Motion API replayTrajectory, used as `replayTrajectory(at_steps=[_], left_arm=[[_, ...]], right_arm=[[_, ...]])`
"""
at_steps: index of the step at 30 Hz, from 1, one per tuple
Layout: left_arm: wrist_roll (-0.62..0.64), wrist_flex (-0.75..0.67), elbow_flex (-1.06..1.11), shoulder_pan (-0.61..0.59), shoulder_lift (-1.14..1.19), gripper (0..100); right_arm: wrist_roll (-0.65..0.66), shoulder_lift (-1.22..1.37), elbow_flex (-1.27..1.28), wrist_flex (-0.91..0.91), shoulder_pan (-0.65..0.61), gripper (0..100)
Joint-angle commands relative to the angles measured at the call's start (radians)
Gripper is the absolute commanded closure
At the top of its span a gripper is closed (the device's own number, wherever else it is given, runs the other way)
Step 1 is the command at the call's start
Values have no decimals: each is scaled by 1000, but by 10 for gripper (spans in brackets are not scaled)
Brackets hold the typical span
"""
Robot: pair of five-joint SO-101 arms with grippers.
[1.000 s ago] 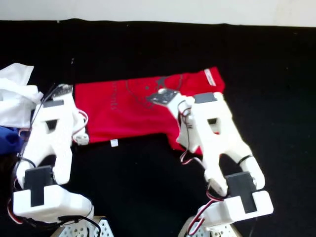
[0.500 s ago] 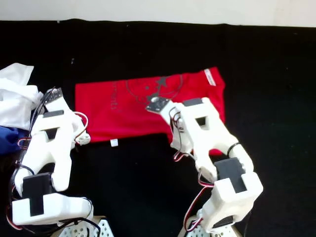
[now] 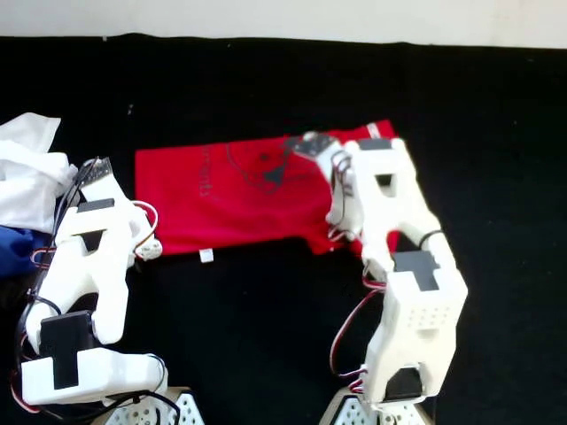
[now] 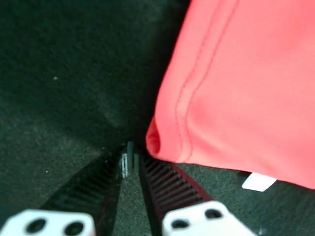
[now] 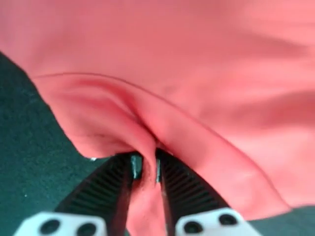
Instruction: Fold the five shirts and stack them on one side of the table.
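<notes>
A red shirt (image 3: 221, 199) lies spread across the black table, printed side up. My right gripper (image 3: 310, 142) is over the shirt's near right part. In the right wrist view it (image 5: 145, 164) is shut on a raised fold of the red fabric (image 5: 197, 59). My left gripper (image 3: 96, 168) sits just off the shirt's left edge. The left wrist view has its fingers (image 4: 130, 162) shut on nothing, resting on the black cloth beside the shirt's folded corner (image 4: 162, 137). A small white tag (image 3: 205, 256) pokes out from the shirt's near hem.
Crumpled white shirts (image 3: 31, 168) are piled at the table's left edge, with a blue one (image 3: 13, 248) just in front of them. Black tabletop lies open to the right of the red shirt and along the front between the arm bases.
My right gripper has swung toward the table's far edge with red fabric in it, bunching the shirt's right part. The left arm drew slightly leftward a second ago, then stayed still.
</notes>
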Motion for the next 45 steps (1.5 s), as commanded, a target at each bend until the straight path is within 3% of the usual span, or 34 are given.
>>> replayTrajectory(at_steps=[1, 10, 13, 15, 17, 20, 23, 33, 37, 40, 45], left_arm=[[9, -46, -2, 8, -1, 987], [8, -46, -2, 10, -1, 988], [8, -46, -2, 10, -1, 988], [8, -46, -4, 10, -1, 988], [6, -46, -4, 10, -1, 988], [6, -46, -4, 10, -1, 988], [6, -46, -4, 10, -1, 988], [8, -46, -4, 10, -1, 988], [8, -46, -4, 12, -1, 988], [8, -46, -4, 12, -1, 988], [9, -64, -1, 12, -1, 988]], right_arm=[[11, -1, -177, 62, 31, 993], [8, 145, -429, -33, 31, 985], [-14, 266, -570, -30, 30, 889], [-103, 344, -679, -35, 31, 789], [-222, 420, -800, -53, 36, 752], [-393, 529, -969, -71, 45, 771], [-477, 584, -1145, -18, 56, 772], [-496, 593, -1552, 387, 61, 772], [-494, 590, -1569, 415, 71, 813], [-453, 595, -1492, 415, 76, 998], [-411, 588, -1277, 414, 71, 993]])
